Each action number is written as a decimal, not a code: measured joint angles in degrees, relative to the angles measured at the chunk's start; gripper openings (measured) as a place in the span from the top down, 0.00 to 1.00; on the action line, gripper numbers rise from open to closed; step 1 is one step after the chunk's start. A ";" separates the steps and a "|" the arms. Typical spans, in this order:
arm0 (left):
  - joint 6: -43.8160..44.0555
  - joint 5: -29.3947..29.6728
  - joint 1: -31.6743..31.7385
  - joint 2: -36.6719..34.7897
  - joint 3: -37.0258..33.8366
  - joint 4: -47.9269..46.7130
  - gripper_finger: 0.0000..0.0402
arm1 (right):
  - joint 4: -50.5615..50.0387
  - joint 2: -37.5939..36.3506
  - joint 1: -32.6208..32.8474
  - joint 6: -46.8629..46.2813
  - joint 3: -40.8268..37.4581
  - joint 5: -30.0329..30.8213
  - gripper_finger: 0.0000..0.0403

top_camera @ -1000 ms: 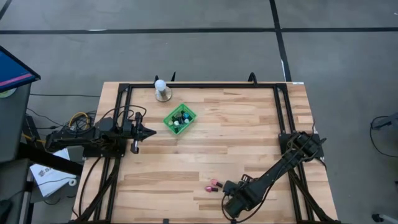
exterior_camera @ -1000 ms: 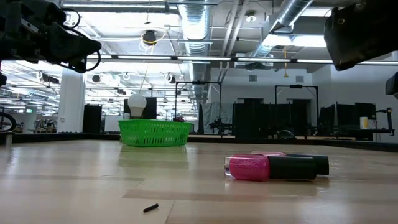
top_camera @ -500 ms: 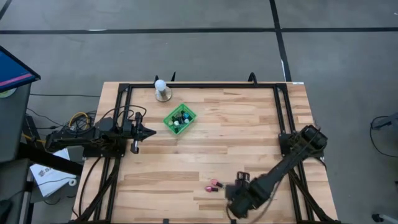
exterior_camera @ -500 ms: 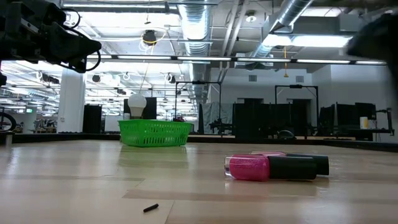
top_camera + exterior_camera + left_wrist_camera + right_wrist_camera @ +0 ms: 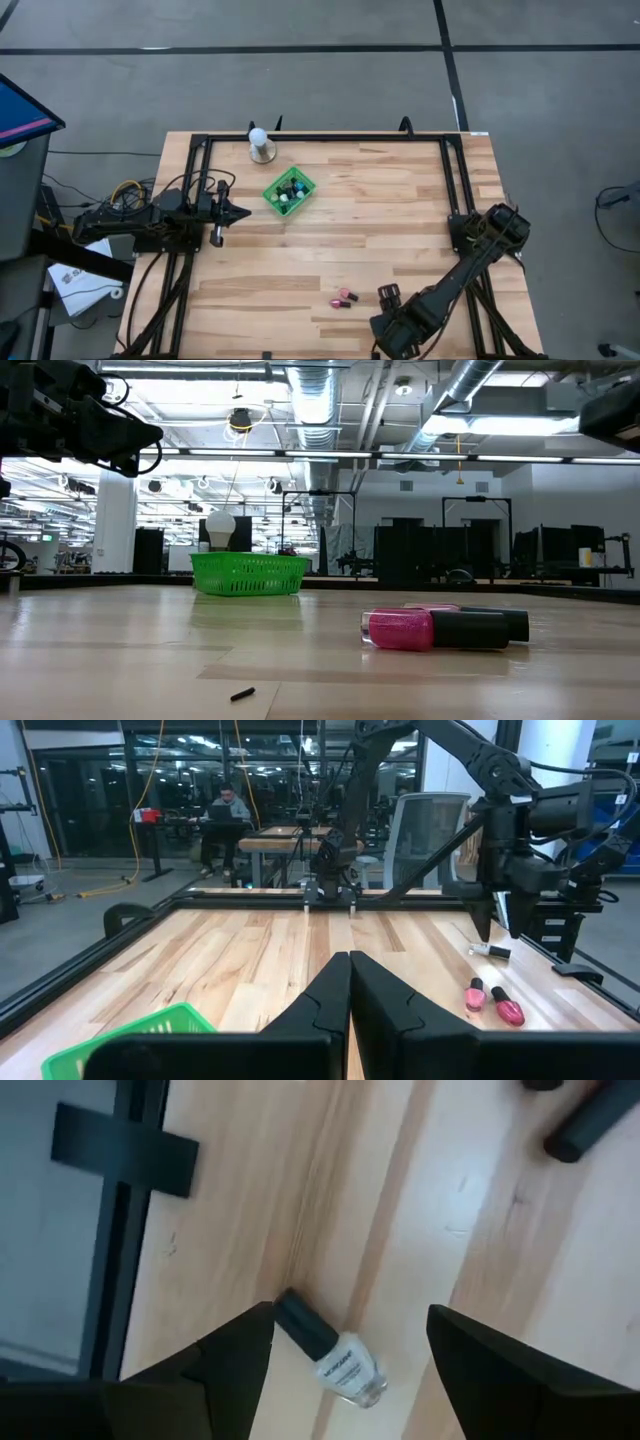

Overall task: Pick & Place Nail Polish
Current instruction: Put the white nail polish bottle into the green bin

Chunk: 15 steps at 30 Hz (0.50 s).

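green basket (image 5: 289, 191) near white ball (image 5: 259, 137), black frame (image 5: 320, 137) around table

table (image 5: 400, 210) (wooden) | green basket (image 5: 289, 191) | ball stand (image 5: 261, 152) | polish bottles (image 5: 345, 298)

basket (image 5: 130, 1035) cut off by edge, bottles (image 5: 287, 189) inside too small

Pink nail polish bottle (image 5: 400, 630) lies on its side on the tabletop (image 5: 150, 650), green basket (image 5: 249, 574) well behind it.
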<state>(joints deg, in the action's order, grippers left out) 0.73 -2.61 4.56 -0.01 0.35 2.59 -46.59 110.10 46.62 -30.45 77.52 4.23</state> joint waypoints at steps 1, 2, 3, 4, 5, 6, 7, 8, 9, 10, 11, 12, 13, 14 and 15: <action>0.00 0.00 0.00 0.00 0.01 -0.01 1.00 | 0.00 0.00 0.22 0.91 0.00 0.02 0.37; 0.00 0.00 0.00 0.00 0.01 -0.01 1.00 | 0.11 0.00 0.48 1.72 0.00 0.02 0.37; 0.00 0.01 0.01 0.00 0.01 0.00 1.00 | 0.30 -0.02 0.65 2.64 0.00 -0.01 0.37; 0.00 0.01 0.01 0.00 0.01 -0.01 1.00 | 0.62 -0.02 0.72 3.50 0.00 -0.14 0.37; 0.00 0.00 0.00 0.00 0.01 -0.02 1.00 | 0.94 -0.02 0.77 4.22 0.00 -0.36 0.37; 0.00 0.00 0.00 0.00 -0.01 0.00 1.00 | 1.18 -0.02 0.79 5.00 0.00 -0.37 0.37; 0.00 0.00 0.00 0.00 0.01 -0.02 1.00 | 1.25 -0.02 0.70 5.78 0.00 -0.37 0.37; 0.00 0.00 0.00 0.00 0.00 -0.02 1.00 | 1.39 0.20 0.66 6.63 0.00 -0.34 0.37; 0.00 0.00 0.01 0.00 0.01 -0.01 1.00 | 1.94 0.59 0.51 7.34 0.00 -0.59 0.37; 0.00 0.00 0.01 0.00 0.01 -0.02 1.00 | 2.07 0.89 0.41 7.99 -0.02 -0.86 0.37; 0.00 0.00 0.00 0.00 0.01 -0.02 1.00 | 1.76 1.18 0.44 8.59 -0.12 -1.22 0.37; 0.00 0.00 0.01 0.00 0.01 -0.01 1.00 | 2.24 1.95 0.46 8.85 -0.03 -2.01 0.37; 0.00 0.02 0.02 0.00 0.01 0.00 1.00 | 3.44 2.82 0.29 8.97 0.11 -3.27 0.37; 0.00 0.00 0.02 0.00 0.00 -0.03 1.00 | 3.41 3.66 0.19 9.31 0.06 -4.11 0.37; 0.00 0.00 0.00 0.00 0.01 -0.04 1.00 | 2.33 4.27 0.34 9.69 -0.13 -4.97 0.37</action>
<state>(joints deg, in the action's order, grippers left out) 0.73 -2.61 4.56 -0.01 0.36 2.55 -44.26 114.38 46.96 -20.77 77.38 -0.74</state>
